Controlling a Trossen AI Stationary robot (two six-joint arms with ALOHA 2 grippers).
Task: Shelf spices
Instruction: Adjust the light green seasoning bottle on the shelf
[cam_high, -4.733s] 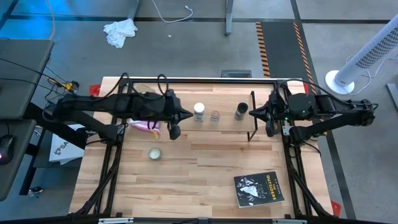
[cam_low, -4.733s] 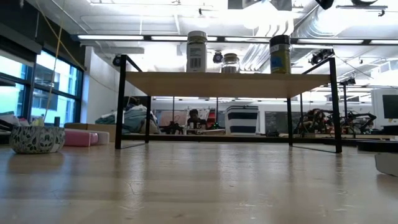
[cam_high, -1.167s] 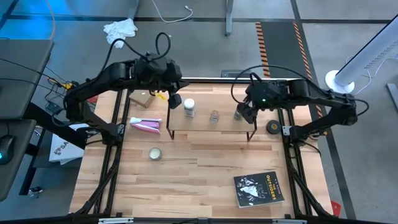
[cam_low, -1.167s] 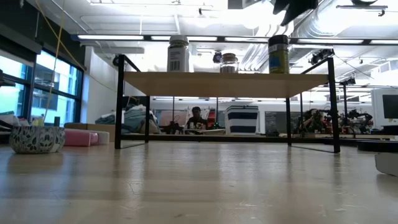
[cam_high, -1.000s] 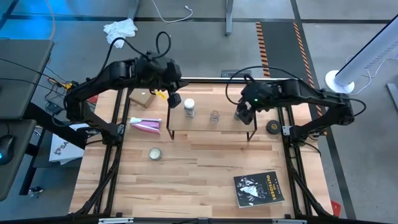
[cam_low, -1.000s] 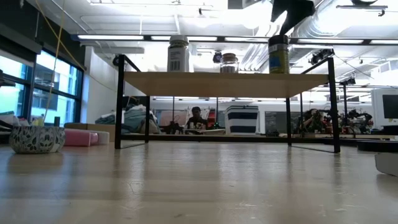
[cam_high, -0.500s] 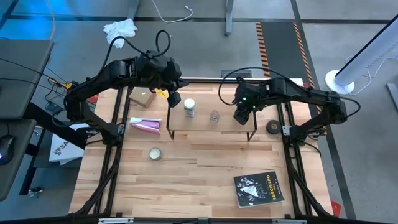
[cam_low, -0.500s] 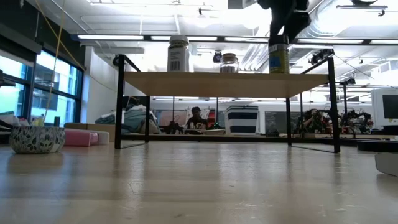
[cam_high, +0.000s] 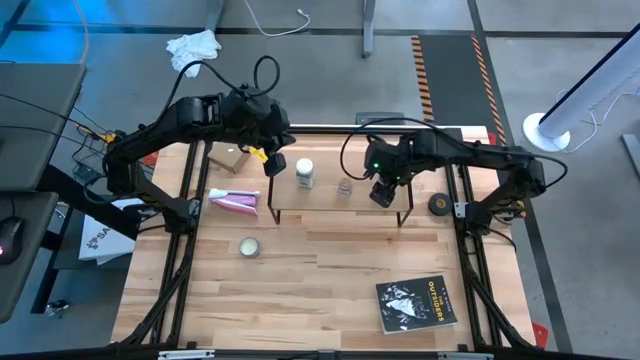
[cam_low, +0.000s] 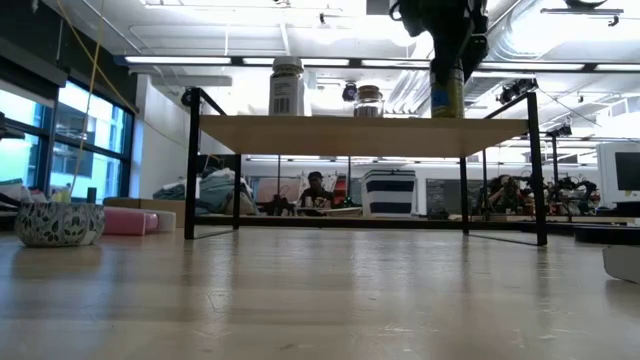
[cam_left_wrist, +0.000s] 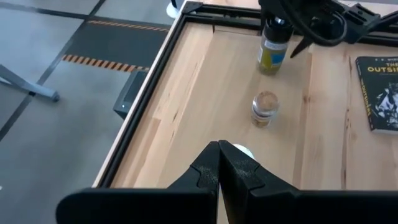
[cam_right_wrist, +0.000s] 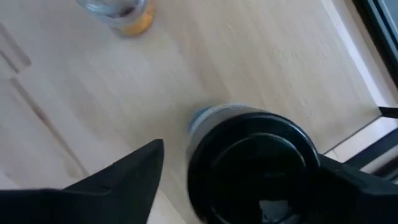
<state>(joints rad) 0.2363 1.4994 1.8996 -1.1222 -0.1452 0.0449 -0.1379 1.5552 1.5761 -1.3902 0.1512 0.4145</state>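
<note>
My right gripper (cam_high: 383, 191) has swung in from three o'clock and now straddles the dark jar (cam_right_wrist: 252, 165) on the shelf (cam_low: 365, 133), jaws wide, nothing gripped. I judge closing comes next. The clear jar (cam_left_wrist: 265, 108) holds brownish powder. The left gripper (cam_high: 276, 164) is shut, empty.

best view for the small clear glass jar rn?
Left wrist view: the clear jar stands unobstructed on the shelf, contents visible. High view shows it tiny; low view only side-on; right wrist cuts it off.
</note>
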